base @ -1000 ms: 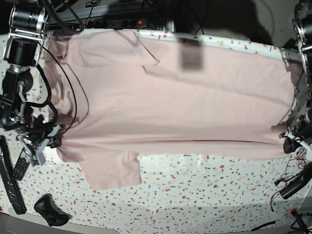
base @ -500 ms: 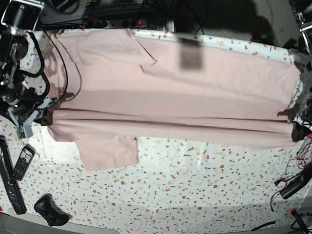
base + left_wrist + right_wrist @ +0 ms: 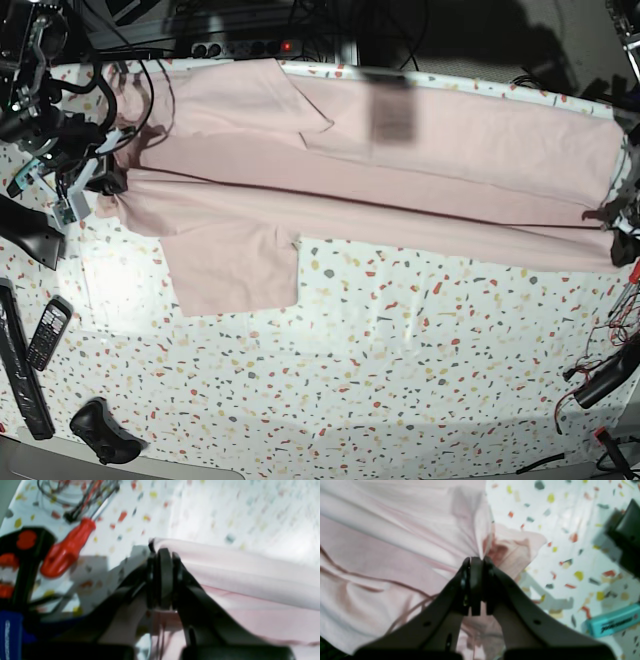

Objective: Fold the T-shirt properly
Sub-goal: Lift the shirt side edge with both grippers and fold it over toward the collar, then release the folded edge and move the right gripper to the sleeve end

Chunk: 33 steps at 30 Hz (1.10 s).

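T-shirt [image 3: 400,170] folded further up the table than before, left gripper [image 3: 162,552] and right gripper [image 3: 476,561] pinching its edge

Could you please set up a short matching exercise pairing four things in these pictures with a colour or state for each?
Things:
1. T-shirt
2. Left gripper
3. Screwdriver handle
4. Marker by the right gripper

Colour or state:
A. Turquoise
B. Pale pink, stretched long across the table
C. Red
D. Shut on a fabric edge

Right pairs: 1-B, 2-D, 3-C, 4-A. The right gripper is likewise shut on the T-shirt, at the other end.
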{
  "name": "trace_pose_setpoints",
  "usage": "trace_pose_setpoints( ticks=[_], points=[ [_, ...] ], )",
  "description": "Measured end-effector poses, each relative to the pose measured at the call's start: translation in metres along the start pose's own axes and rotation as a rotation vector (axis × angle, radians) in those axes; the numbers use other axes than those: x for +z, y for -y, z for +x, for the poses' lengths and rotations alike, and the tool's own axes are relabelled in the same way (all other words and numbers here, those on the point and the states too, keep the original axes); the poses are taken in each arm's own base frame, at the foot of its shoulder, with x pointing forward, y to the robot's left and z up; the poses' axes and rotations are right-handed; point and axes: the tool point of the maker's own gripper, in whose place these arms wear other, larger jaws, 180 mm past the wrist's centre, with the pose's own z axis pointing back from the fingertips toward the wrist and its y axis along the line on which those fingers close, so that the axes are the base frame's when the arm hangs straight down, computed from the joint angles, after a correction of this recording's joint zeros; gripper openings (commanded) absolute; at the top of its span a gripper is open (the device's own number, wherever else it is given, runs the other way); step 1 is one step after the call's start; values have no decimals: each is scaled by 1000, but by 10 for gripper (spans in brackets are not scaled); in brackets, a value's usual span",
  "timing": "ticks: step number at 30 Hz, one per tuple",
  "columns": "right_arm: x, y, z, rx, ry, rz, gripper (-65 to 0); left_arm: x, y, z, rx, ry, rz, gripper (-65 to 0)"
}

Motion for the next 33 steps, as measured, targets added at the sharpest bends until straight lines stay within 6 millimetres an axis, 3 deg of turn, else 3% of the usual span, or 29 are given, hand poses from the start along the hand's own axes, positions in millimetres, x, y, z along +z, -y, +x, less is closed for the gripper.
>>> trace_pose_setpoints(
  ticks=[4, 10, 13, 16, 18, 23, 28, 33],
  points=[
    [-2, -4, -7, -12, -24, 2, -650, 5, -3, -23, -18, -55, 11, -650],
    [-4, -10, -11, -32, -34, 7, -650, 8, -4, -31, -16, -70, 16, -650],
    [-4, -10, -18, -34, -71, 7, -578, 8, -4, -31, -15, -70, 16, -650],
    [-4, -8, -20, -36, -85, -1, -463, 8, -6, -31, -15, -68, 26, -418],
    [-5, -8, -17, -37, -77, -1, -417, 8, -8, -29, -18, -64, 32, -369],
    [-9, -3, 23, -60, 33, 10, -406, 13, -18, -20, -38, -46, 48, -369],
    [-18, 17, 67, -105, 127, -17, -406, 15, -25, -9, -49, -21, 60, -370],
    [-45, 38, 77, -259, 139, 16, -406, 11, -19, -5, -39, -9, 51, -371]
  ],
)
